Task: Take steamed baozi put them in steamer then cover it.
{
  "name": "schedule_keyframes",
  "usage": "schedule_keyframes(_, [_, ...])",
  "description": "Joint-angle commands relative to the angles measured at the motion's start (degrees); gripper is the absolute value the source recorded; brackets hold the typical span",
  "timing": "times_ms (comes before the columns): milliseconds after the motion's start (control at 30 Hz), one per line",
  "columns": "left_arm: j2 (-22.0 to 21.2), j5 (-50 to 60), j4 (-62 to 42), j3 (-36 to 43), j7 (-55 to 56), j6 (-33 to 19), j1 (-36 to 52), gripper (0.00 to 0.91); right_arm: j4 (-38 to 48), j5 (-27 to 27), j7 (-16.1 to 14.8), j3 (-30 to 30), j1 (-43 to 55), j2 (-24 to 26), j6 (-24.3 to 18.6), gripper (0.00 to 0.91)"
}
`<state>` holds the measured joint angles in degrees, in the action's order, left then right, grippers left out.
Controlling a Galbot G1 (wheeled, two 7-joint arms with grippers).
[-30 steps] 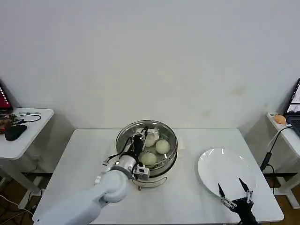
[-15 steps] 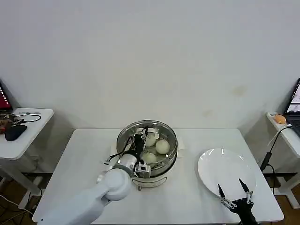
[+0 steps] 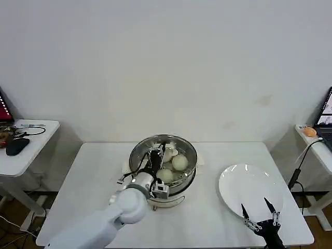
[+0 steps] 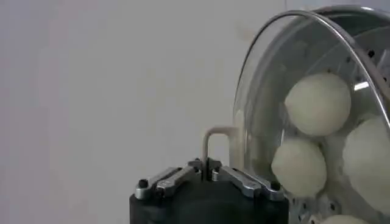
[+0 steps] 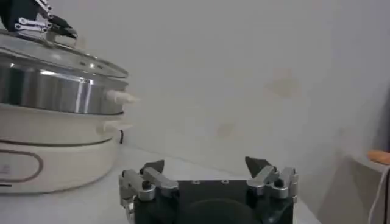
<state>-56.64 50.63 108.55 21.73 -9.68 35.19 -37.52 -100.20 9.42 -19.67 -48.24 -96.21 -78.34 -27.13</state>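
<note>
Status: loading done. Steamed baozi (image 3: pixel 179 162) seated inside steamer (image 3: pixel 136 155), centre of table (image 3: pixel 93 176); four not confirmed, three plain through glass. Plate (image 3: pixel 249 187) bare, to right. Cover (image 3: pixel 184 147) over steamer rim, approx. seated; slight tilt in right wrist view, full seating not verifiable. Left gripper (image 4: pixel 207 173) fingers pressed together, pinching cover handle (image 4: pixel 214 143). Right gripper (image 3: pixel 258 213) parked near plate's front edge, fingers spread, nothing held. Remaining, est.: settle cover flat, release handle, withdraw arm.

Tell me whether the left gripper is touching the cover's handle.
Touching. In the left wrist view, the left gripper has its fingers closed on the cover's white handle, no gap visible.
</note>
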Motion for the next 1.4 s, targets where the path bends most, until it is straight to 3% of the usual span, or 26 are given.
schedule_keyframes(33, [-0.09, 0.27, -0.21, -0.01, 0.07, -0.02, -0.12, 0.000, 0.01, 0.06, 0.03, -0.08, -0.06, 0.03, -0.06, 0.907])
schedule_keyframes(567, [-0.85, 0.31, -1.53, 0.37, 0.42, -0.09, 0.12, 0.030, 0.16, 0.17, 0.00, -0.27, -0.27, 0.16, -0.39, 0.907])
schedule_keyframes(600, [-0.81, 0.31, -1.50, 0.48, 0.47, -0.09, 0.15, 0.131, 0.16, 0.15, 0.01, -0.31, -0.28, 0.18, -0.39, 0.907])
schedule_keyframes(633, [-0.77, 0.32, -1.49, 0.58, 0.48, -0.10, 0.16, 0.574, 0.16, 0.18, 0.01, -0.31, -0.30, 0.21, -0.41, 0.907])
schedule_keyframes(667, [-0.67, 0.35, -1.45, 0.66, 0.37, -0.08, 0.16, 0.867, 0.13, 0.21, 0.04, -0.34, -0.31, 0.24, -0.39, 0.907])
schedule_keyframes(767, [-0.44, 0.30, -1.40, 0.77, 0.25, -0.10, 0.08, 0.907, 0.13, 0.25, 0.05, -0.40, -0.31, 0.32, -0.39, 0.907])
schedule_keyframes(1400, [2.19, 0.74, 2.08, -1.84, 0.64, -0.19, -2.26, 0.907, 0.45, 0.02, 0.06, -0.18, -0.16, 0.12, -0.55, 0.907])
